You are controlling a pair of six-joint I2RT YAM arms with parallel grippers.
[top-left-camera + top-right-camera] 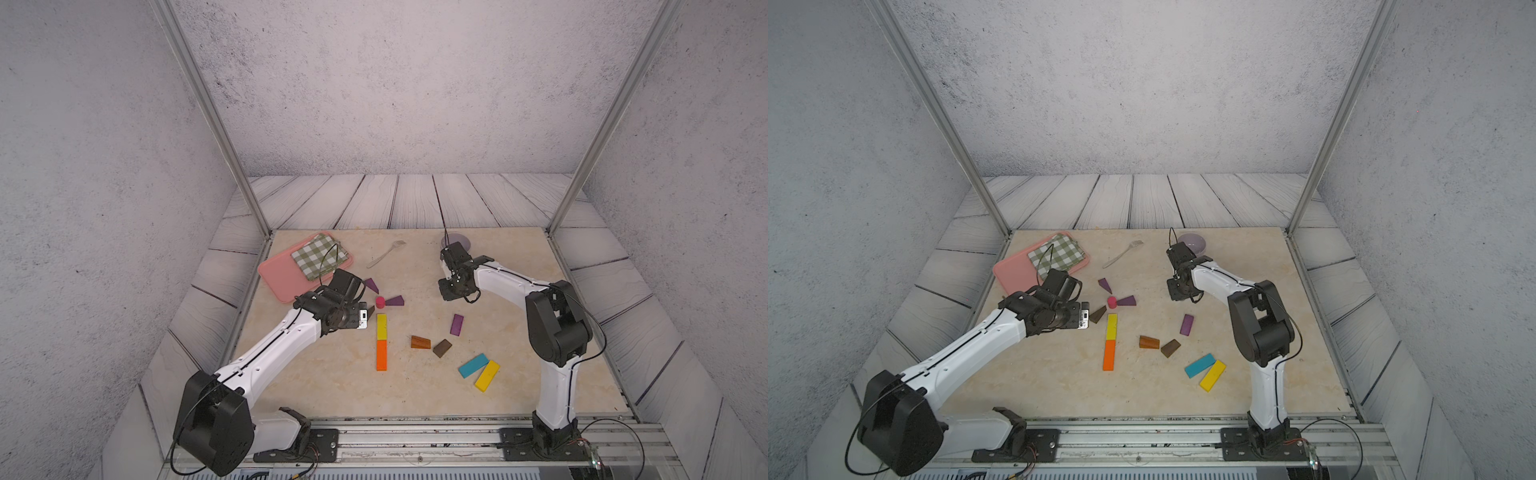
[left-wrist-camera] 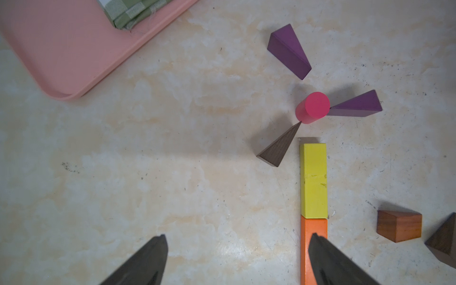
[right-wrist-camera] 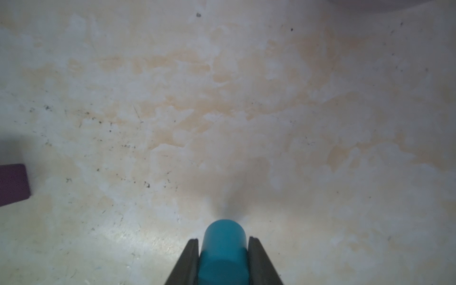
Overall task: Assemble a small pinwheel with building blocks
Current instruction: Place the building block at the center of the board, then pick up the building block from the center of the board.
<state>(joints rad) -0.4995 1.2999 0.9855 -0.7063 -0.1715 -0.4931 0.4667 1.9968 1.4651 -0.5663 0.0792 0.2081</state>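
Note:
A pink cylinder [image 2: 313,107] stands upright with two purple wedges [image 2: 288,50] [image 2: 357,106] and a dark brown wedge [image 2: 280,145] fanned around it. A yellow bar [image 1: 381,326] and an orange bar [image 1: 381,354] lie end to end below it. My left gripper [image 2: 238,237] hovers open and empty just left of these bars. My right gripper [image 3: 223,238] is shut on a blue cylinder [image 3: 225,246], held above bare table at the middle right [image 1: 451,291]. Loose blocks lie at the front right: purple bar [image 1: 456,324], two brown wedges [image 1: 420,342] [image 1: 442,348], blue bar [image 1: 473,365], yellow bar [image 1: 487,375].
A pink tray [image 1: 282,278] with a folded green checked cloth [image 1: 320,259] sits at the back left, close behind my left arm. A metal fork [image 1: 386,253] lies at the back middle. A lilac bowl [image 1: 1192,244] stands behind my right wrist.

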